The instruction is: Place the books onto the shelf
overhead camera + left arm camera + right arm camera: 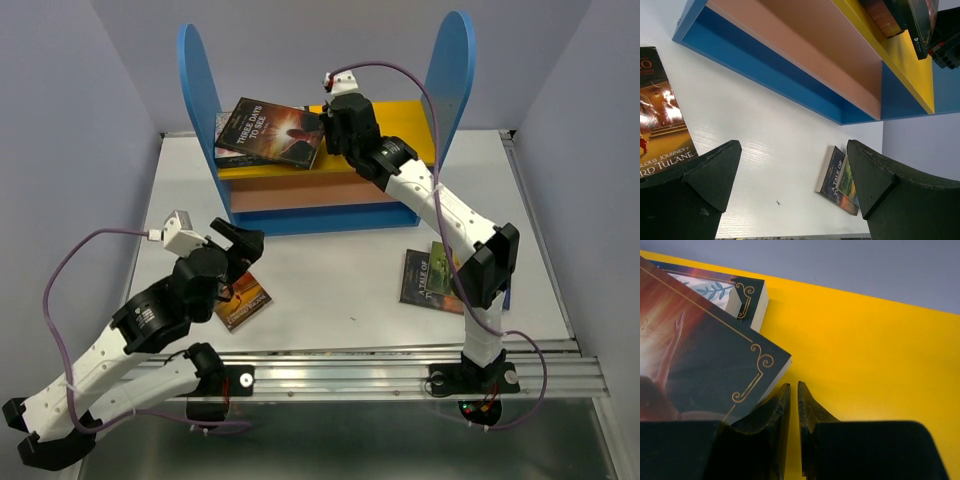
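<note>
Books [268,133] lie on shelf [200,70] and white table [340,270], lilac walls [60,100] around; right gripper [793,387] closed, left gripper [792,150] spread.

A white table [330,295] fills the middle of the enclosure. Plain lavender-grey walls [70,120] rise behind the table and on both its sides. A silver metal rail [380,362] runs along the table's near edge. Soft, even light falls on the tabletop.

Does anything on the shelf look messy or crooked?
Yes. On the shelf's yellow top board, the dark book lies flat and turned crooked on the book under it, so their corners don't line up.
</note>
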